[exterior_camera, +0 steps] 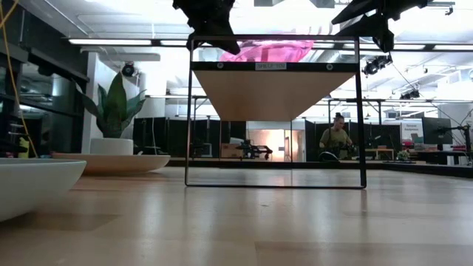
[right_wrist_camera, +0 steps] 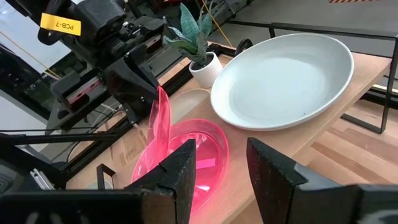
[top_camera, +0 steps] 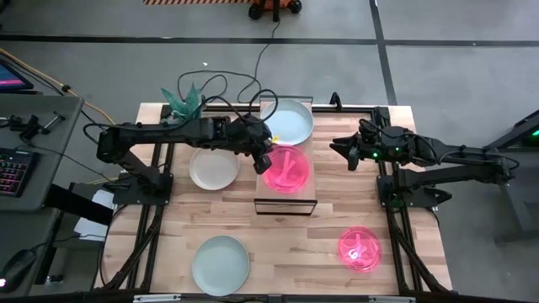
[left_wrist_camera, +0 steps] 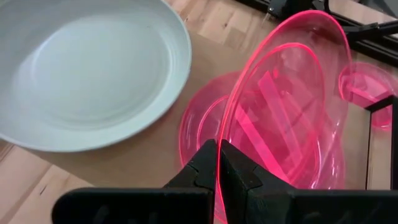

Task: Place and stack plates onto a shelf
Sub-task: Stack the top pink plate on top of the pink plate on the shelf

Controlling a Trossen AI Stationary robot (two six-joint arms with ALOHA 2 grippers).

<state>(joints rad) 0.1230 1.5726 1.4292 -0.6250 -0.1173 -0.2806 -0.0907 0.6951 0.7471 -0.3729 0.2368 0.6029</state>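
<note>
Left claw (left_wrist_camera: 217, 163) pinches a tilted pink plate (left_wrist_camera: 280, 106) by its rim above another pink plate (right_wrist_camera: 205, 146) on the shelf (top_camera: 286, 200); right claw (right_wrist_camera: 221, 163) gapes beside the shelf.

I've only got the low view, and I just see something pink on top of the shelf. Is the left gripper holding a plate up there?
Observer: Yes, the left gripper is shut on the rim of a pink plate, which is tilted steeply.
Operator: Anything under it?
Observer: A second pink plate lies flat on the shelf beneath it.
Operator: And the right gripper?
Observer: The right gripper is open and empty, beside the shelf.
</note>
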